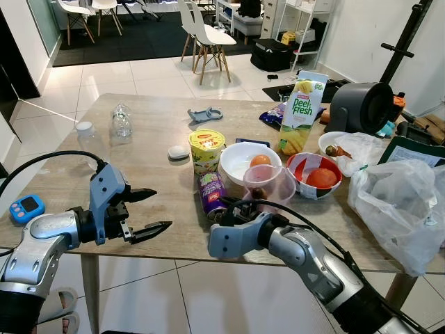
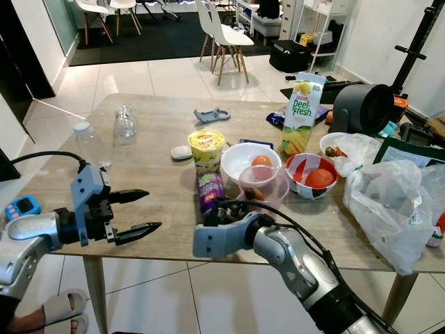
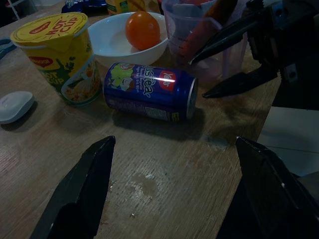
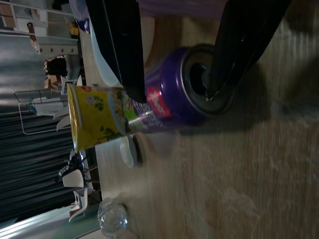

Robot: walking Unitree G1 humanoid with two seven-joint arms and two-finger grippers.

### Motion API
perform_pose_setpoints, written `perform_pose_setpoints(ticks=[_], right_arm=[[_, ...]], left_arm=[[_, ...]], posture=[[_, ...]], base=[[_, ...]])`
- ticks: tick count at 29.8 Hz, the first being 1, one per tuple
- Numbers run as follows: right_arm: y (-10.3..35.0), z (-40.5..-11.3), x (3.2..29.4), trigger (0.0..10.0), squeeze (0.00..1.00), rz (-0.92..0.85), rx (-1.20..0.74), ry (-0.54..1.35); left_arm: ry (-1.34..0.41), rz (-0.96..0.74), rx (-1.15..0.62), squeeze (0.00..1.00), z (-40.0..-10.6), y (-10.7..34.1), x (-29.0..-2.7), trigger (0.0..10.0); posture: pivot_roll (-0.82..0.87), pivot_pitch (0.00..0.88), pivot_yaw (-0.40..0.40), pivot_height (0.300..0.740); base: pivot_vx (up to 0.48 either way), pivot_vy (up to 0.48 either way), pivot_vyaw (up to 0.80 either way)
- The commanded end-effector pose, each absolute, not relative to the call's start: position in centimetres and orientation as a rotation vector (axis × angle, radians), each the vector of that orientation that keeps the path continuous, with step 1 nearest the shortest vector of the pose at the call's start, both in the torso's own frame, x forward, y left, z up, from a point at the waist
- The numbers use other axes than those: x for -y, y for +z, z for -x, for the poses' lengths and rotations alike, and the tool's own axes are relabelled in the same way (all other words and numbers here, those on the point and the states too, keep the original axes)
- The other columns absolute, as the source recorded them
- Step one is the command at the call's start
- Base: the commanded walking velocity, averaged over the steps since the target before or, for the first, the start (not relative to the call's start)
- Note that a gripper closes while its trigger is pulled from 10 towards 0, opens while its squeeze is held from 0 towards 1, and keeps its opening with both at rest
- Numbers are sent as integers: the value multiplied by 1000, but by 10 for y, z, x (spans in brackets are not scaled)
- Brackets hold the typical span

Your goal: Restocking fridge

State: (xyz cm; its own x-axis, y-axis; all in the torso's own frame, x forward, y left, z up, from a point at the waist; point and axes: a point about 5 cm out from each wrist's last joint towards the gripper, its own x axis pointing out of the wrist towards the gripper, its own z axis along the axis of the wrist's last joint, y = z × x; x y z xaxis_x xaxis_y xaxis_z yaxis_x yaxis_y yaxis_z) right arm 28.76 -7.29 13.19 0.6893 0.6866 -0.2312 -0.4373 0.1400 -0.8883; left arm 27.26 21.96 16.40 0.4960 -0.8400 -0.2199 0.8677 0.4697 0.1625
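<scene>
purple drink can (image 3: 149, 92) lying on its side on the wooden table (image 1: 153, 149), touching the yellow noodle cup (image 1: 206, 149) | right gripper (image 4: 174, 50) fingers spread, just short of the can's end | left gripper (image 1: 151, 211) parted, hovering near the table's front edge

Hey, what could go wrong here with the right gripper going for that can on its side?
The can lies on its side near the table edge, so a nudge from the open right gripper may roll it off. The pink cup and noodle cup stand close by and could get knocked.
</scene>
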Motion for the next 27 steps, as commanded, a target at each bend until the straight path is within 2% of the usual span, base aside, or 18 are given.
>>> perform_pose_setpoints(ticks=[1,11,24,25,26,27], right_arm=[[127,-289,69,10000,0,1193,238,837],[122,-291,61,10000,0,1195,217,837],[123,-295,69,10000,0,1230,177,809],[123,-295,69,9765,0,1232,176,810],[123,-295,70,8196,0,1234,175,810],[123,-295,70,8196,0,1235,173,811]], left_arm=[[-1073,-279,-118,0,-272,165,-215,10000],[-1073,-277,-119,0,-270,164,-215,10000],[-1073,-276,-118,0,-270,163,-214,10000],[-1073,-276,-117,0,-270,163,-214,10000],[-1073,-276,-117,0,-270,163,-214,10000],[-1073,-276,-117,0,-270,163,-214,10000]], posture=[[69,24,-20,740],[76,25,-24,740],[73,20,-29,740],[73,20,-29,740],[72,23,-28,740],[72,23,-28,740]], base=[[0,0,0],[0,0,0],[0,0,0],[0,0,0],[0,0,0],[0,0,0]])
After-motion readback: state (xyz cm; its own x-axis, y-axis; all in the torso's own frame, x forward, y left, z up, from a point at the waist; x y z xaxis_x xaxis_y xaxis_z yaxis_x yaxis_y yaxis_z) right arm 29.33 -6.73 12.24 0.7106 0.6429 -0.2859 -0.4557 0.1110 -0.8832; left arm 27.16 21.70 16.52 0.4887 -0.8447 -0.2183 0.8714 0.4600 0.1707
